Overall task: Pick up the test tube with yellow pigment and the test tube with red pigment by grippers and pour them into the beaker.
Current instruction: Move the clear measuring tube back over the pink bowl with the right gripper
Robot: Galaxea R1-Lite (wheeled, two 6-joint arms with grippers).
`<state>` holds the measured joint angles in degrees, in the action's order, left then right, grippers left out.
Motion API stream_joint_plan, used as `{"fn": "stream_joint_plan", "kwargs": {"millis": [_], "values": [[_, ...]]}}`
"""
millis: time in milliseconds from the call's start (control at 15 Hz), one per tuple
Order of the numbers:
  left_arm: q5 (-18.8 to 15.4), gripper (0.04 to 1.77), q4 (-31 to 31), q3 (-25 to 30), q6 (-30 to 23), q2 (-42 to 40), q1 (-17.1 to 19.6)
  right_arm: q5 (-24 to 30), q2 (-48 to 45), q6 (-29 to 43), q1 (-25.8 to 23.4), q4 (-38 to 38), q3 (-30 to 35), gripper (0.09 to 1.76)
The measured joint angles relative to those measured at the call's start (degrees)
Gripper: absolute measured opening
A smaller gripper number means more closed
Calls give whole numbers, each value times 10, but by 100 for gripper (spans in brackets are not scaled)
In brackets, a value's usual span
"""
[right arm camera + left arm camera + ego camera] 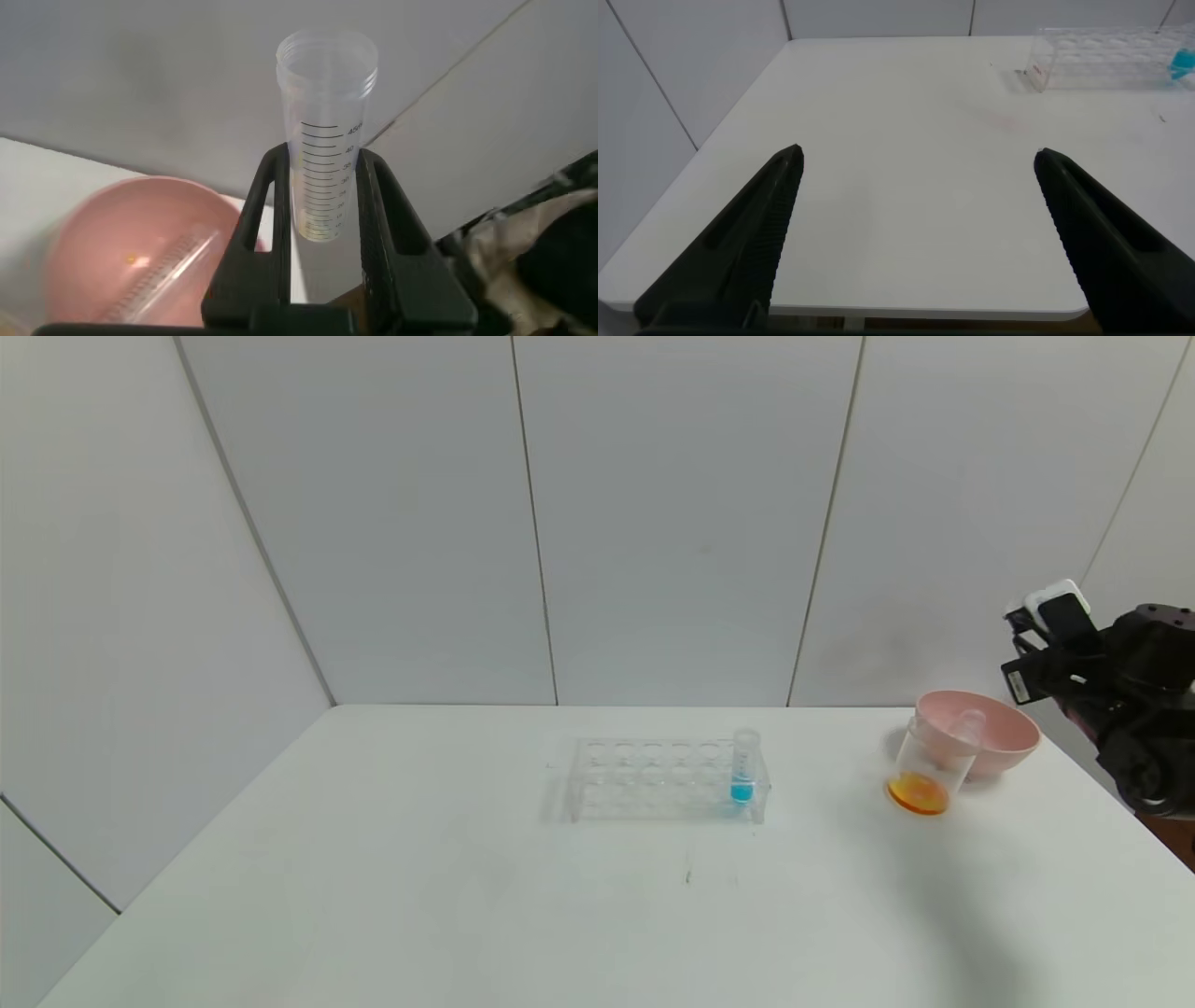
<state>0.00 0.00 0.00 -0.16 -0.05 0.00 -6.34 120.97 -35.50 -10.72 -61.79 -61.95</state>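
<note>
My right gripper (320,159) is shut on the test tube with yellow pigment (327,103), a clear graduated tube with only a faint yellow trace at its bottom. It is held upright, off the table's right edge beside the pink bowl (103,243). The arm (1134,691) shows at the far right of the head view. The beaker (920,770) stands in front of the bowl with orange liquid at its bottom. A clear, empty-looking tube (966,723) lies in the bowl. No tube with red liquid shows. My left gripper (917,154) is open and empty, over the table's near left part.
A clear tube rack (653,779) stands mid-table with one blue-bottomed tube (743,770) at its right end; both also show in the left wrist view, the rack (1102,56) and the tube (1184,63). The pink bowl (1004,742) sits near the table's right edge.
</note>
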Motion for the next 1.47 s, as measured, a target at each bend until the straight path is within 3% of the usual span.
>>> {"fn": "stream_joint_plan", "kwargs": {"millis": [267, 533, 1000, 1267, 1467], "values": [[0, 176, 0, 0, 0, 0, 0, -12, -1, 151, 13, 71, -9, 49], [0, 176, 0, 0, 0, 0, 0, -12, 5, 235, 8, 123, 10, 49], [0, 176, 0, 0, 0, 0, 0, -13, 14, 332, 17, 132, 42, 49], [0, 176, 0, 0, 0, 0, 0, -13, 18, 332, 20, 125, 56, 94], [0, 176, 0, 0, 0, 0, 0, -13, 15, 329, 18, 128, 53, 118]]}}
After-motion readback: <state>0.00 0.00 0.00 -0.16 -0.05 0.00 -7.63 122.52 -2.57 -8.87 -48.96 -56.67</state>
